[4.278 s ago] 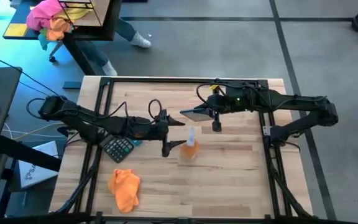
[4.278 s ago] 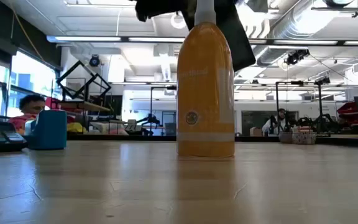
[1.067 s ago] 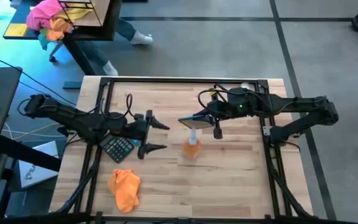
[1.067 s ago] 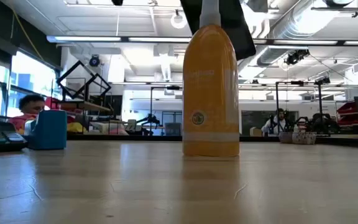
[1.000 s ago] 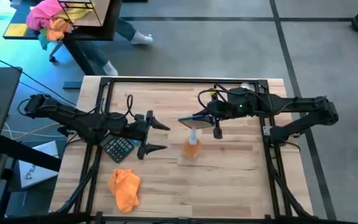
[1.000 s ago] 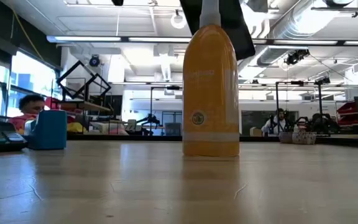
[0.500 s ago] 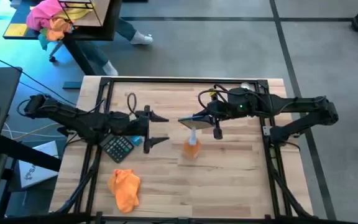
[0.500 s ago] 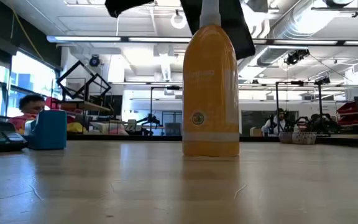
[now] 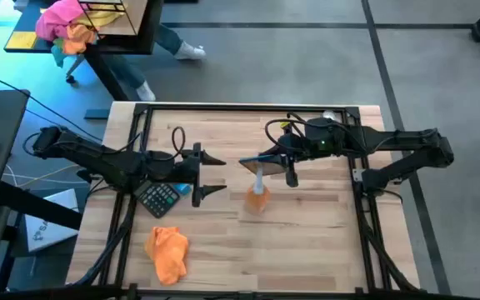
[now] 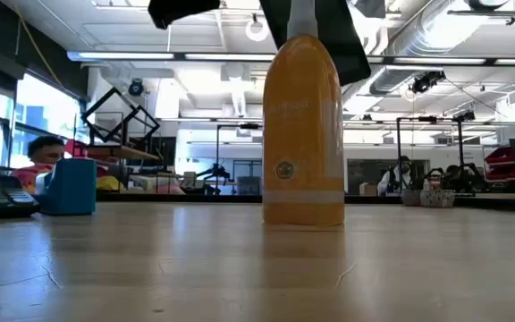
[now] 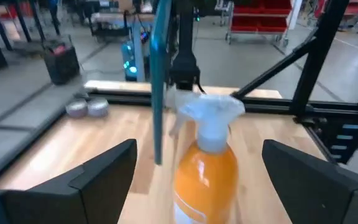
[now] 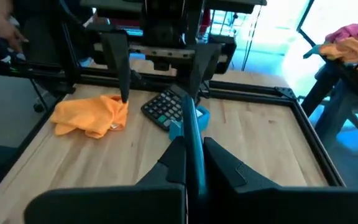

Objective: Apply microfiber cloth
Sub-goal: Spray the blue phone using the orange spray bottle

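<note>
My left gripper (image 9: 208,174) has backed off the bottle (image 9: 257,198), fingers wide and empty. The cloth (image 9: 167,252) stays at the tabletop's seven o'clock (untouched). My right gripper (image 9: 267,158) pinches a flat panel (image 9: 255,164).

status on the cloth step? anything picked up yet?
Done: nothing with the microfiber cloth; it lies crumpled near the table's front-left, untouched. In hand: the right end effector is shut on a thin flat panel held above the spray bottle. The left end effector hangs open beside the calculator, facing the bottle. Left: grasp the cloth and wipe.
</note>
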Tool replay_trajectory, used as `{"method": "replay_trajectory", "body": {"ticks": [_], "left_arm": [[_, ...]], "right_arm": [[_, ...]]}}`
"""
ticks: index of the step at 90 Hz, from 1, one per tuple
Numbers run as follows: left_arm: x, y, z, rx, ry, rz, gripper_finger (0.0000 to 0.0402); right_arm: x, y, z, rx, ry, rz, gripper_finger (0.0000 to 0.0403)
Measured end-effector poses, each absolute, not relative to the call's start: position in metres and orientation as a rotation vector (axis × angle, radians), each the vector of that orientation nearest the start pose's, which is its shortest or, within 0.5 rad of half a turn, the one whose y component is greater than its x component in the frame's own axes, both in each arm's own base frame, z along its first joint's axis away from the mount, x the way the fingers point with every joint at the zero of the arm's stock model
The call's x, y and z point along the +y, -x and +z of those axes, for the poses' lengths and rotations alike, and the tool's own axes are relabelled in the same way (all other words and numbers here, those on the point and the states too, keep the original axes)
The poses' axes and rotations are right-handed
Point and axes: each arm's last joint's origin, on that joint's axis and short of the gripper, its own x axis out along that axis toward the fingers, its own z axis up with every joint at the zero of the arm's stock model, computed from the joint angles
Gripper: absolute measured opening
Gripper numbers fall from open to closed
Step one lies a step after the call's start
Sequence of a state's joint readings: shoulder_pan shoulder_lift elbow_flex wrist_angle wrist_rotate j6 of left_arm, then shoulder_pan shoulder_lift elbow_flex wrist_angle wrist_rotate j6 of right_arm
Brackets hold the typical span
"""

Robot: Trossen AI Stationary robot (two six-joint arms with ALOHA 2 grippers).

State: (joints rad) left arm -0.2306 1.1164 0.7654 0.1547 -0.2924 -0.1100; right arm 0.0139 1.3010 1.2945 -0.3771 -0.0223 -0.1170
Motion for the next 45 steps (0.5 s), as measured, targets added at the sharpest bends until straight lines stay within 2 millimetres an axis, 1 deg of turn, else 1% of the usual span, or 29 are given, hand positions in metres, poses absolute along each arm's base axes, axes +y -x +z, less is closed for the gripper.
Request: {"method": "replay_trajectory", "body": {"ticks": [7,14,33,38,45], "left_arm": [[-0.050,-0.244,0.295,0.179,0.132,0.061,0.0328],[-0.052,-0.244,0.300,0.129,0.192,0.043,0.0328],[-0.054,-0.244,0.312,0.007,0.084,0.025,0.0328],[-0.055,-0.244,0.313,-0.006,0.090,0.031,0.0328],[-0.052,-0.245,0.313,-0.009,0.149,0.074,0.0328]], "right_arm": [[0.005,-0.285,0.380,0.381,0.129,0.061,0.0000],[0.005,-0.285,0.380,0.381,0.128,0.061,0.0000],[0.005,-0.285,0.380,0.381,0.108,0.057,0.0000],[0.005,-0.285,0.380,0.381,0.103,0.056,0.0000],[0.005,-0.285,0.380,0.381,0.102,0.055,0.0000]]}}
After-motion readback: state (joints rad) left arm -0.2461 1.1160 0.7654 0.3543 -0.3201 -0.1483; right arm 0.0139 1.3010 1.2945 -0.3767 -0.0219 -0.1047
